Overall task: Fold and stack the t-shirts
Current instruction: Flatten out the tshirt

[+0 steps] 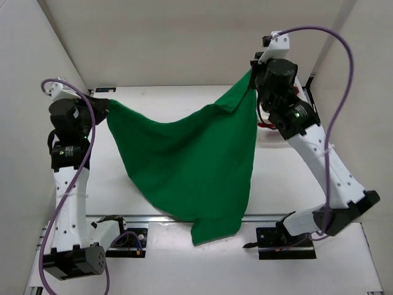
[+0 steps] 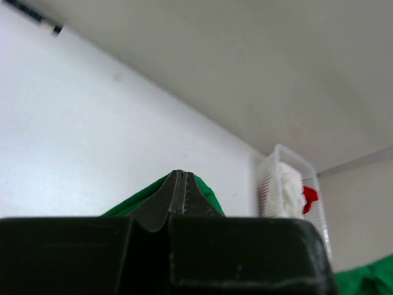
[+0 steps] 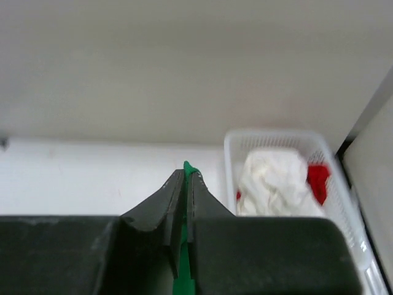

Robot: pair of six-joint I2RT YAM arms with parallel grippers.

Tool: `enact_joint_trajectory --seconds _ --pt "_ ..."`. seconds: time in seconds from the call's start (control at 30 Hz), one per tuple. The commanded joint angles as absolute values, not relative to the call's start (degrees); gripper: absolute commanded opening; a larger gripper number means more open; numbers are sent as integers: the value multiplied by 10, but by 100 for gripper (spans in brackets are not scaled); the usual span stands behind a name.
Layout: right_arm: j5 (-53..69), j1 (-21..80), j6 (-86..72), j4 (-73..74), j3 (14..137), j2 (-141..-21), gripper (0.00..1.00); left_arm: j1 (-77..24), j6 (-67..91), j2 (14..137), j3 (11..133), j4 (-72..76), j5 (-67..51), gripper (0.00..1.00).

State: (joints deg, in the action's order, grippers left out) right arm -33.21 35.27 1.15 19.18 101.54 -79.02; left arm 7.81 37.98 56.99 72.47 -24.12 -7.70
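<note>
**Green t-shirt held spread in the air between both grippers**

The green t-shirt (image 1: 196, 166) is held up above the table (image 1: 123, 196) by two of its upper corners and is spread out between them. One corner is clamped in the left gripper (image 1: 103, 106) over the left side of the table. In the left wrist view its jaws are seen pressed together, with green cloth bunched just behind and below them. The opposite corner is pinched in the right gripper (image 3: 186, 175), which is raised higher and set further back on the right. In the right wrist view a thin strip of green cloth is seen sandwiched between the closed jaws and poking out at their tips.

The upper edge of the shirt sags between the two grips. Below it the cloth hangs as a broad, slanting sheet, and its lowest part is drawn down to a narrow fold toward the near edge of the table. Whether that lowest fold touches the surface cannot be told.

A white mesh basket (image 3: 245, 136) is placed at the far right of the table, close to the back wall. The white t-shirt (image 3: 273, 184) is crumpled inside it. The red t-shirt (image 3: 317, 181) is tucked against the white one's right side and is largely covered by it.
</note>
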Motion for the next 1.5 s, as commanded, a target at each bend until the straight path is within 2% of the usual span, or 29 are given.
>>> enact_joint_trajectory --seconds 0.0,0.07,0.13,0.17,0.23,0.27,0.37,0.47,0.57,0.67,0.77,0.83,0.87,0.97,1.13,1.2,1.33,1.47 --pt "-97 253 -117 243 986 -816 1 70 379 592 659 -208 -50 0" --pt "-45 200 -125 250 1018 -866 0 55 381 644 645 -187 -25 0" --pt "-33 182 -119 291 1097 -962 0 40 379 704 683 -184 -21 0" --pt "-20 171 -117 307 1182 -1019 0 37 378 747 718 -190 -13 0" --pt "-28 166 -113 395 1432 -1109 0 36 381 797 781 -205 -35 0" --pt "-28 164 -110 405 1458 -1133 0 40 381 820 820 -209 -44 0" --pt "-11 152 -135 283 1370 -1058 0 47 384 847 915 -230 -38 0" --pt "-39 161 -132 261 1439 -1053 0 84 393 857 990 -237 -58 0" --pt "-27 167 -129 230 1410 -1008 0 106 393 865 1061 -257 -69 0" --pt "-45 177 -115 222 1354 -978 0 109 378 860 1085 -270 -54 0" --pt "-48 177 -125 243 1290 -961 0 118 373 839 1036 -256 -39 0" --pt "-46 176 -143 225 1158 -930 0 120 364 816 993 -253 -19 0" --pt "-47 175 -145 192 1112 -890 0 120 355 807 958 -252 -4 0" --pt "-57 191 -170 99 819 -796 0 112 343 730 810 -212 57 0" --pt "-64 211 -275 48 540 -702 0 98 340 592 517 -173 91 0" --pt "-41 214 -313 18 430 -685 0 91 370 568 428 -154 61 0" --pt "-26 226 -376 29 324 -633 0 126 406 553 286 -122 -10 0" --pt "-37 254 -417 79 233 -533 0 140 396 519 259 -158 -30 0"
